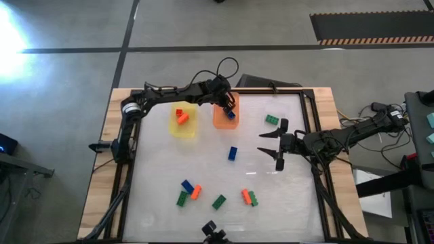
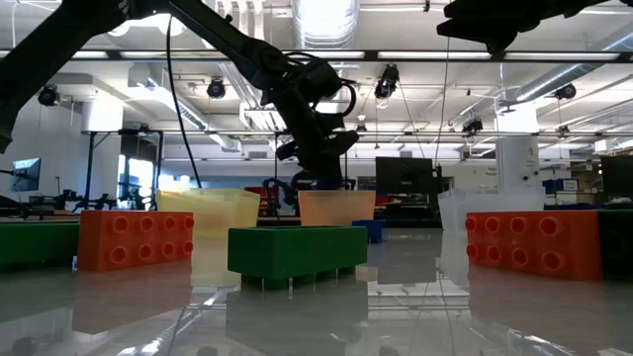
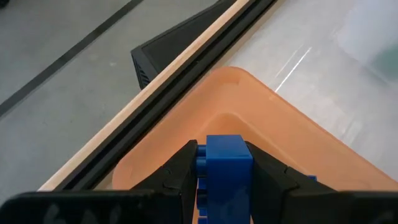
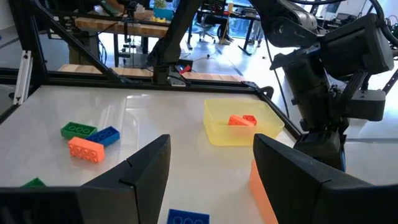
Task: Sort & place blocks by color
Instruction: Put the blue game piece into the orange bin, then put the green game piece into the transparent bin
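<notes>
Blue block [image 3: 227, 163], pinched upright between the closed fingers of the left hand [image 1: 227, 108], hangs directly over the orange tray [image 1: 220, 120] at twelve o'clock on the tabletop [image 1: 156, 203], so the release goes straight down, while the right hand [image 1: 271, 144] waits half open and empty at three o'clock.

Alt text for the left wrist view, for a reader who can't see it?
The left gripper holds a blue block between its jaws, above the orange tray. Beyond the tray run the table's black frame and wooden edge, then grey floor.
</notes>
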{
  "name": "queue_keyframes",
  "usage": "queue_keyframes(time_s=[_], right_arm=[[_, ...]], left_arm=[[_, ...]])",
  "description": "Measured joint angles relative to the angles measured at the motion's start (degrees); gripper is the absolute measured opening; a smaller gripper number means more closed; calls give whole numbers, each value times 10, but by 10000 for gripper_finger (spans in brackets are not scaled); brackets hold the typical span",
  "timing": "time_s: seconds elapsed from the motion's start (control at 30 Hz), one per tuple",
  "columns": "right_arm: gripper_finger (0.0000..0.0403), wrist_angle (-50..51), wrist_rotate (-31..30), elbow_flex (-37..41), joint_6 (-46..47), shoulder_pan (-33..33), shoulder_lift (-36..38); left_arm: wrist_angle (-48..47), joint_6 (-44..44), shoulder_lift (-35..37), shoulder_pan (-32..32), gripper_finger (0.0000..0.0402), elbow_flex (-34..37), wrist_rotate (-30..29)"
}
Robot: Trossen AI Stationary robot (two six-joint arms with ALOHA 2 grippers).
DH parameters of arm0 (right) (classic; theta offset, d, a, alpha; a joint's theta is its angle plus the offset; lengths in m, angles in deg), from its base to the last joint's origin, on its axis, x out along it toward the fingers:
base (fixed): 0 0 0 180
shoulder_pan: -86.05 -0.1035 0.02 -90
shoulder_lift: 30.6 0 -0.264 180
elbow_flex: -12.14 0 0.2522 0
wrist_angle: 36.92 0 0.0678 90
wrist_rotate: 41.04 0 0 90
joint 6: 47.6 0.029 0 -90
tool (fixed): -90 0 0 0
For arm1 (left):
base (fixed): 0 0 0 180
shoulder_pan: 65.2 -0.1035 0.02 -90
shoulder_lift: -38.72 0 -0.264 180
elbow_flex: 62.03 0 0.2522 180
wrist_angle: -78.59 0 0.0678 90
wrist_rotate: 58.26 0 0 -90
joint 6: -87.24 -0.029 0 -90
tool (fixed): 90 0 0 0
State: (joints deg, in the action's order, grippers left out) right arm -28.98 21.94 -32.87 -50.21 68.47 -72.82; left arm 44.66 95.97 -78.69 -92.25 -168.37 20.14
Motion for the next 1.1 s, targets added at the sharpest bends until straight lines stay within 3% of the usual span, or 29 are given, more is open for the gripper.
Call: queue_keyframes(time_s=[0.4,0.8,1.1], right_arm=[[219,0,0,0,0,0,0],[219,1,0,0,0,0,0],[219,8,0,0,0,0,-1]], left_arm=[[3,14,0,0,93,0,0],[9,14,2,0,179,-1,0],[-9,-19,82,34,189,3,7]])
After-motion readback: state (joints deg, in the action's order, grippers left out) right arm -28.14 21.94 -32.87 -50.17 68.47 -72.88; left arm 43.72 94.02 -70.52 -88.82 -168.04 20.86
